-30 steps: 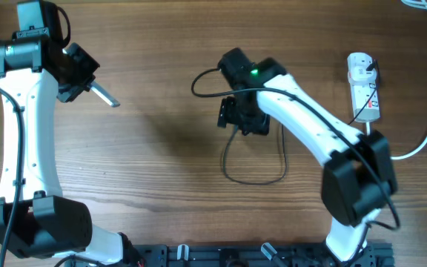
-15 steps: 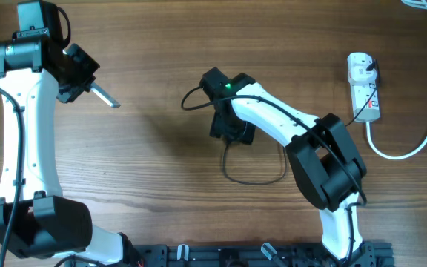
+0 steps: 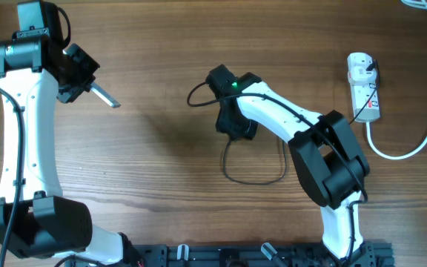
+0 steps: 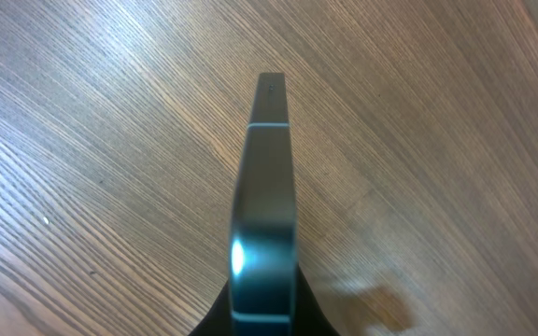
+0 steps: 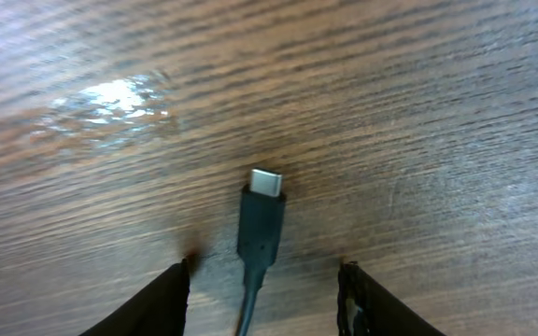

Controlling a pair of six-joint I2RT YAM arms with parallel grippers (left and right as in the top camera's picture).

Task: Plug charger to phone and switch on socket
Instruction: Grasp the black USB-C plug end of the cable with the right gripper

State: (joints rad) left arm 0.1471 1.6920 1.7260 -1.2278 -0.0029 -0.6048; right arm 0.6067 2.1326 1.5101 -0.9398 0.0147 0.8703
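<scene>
Right of the charger (image 3: 254, 182), a white cord (image 3: 400, 156) leaves the socket (image 3: 362, 89).

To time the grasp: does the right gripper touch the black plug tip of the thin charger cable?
Apart. Right wrist view: the right gripper straddles the black plug tip, bare wood on both sides.

Your count, item by item:

- Desk (image 3: 161, 170): one, wood-grained.
- Arms: two, the left arm (image 3: 21, 133) and the right arm (image 3: 295, 122). Each carries one pair of jaws, so you have two pairs.
- Green lights (image 3: 233, 85): two, one on each arm.
- Charger (image 3: 254, 181): one thin black cable, with one plug tip (image 5: 261, 219).
- Socket (image 3: 363, 93): one white strip, with one black plug (image 3: 370, 69) seated in it.
- White cord (image 3: 421, 144): one that you can trace. Whether the strand at the top corner belongs to it cannot be told.
</scene>
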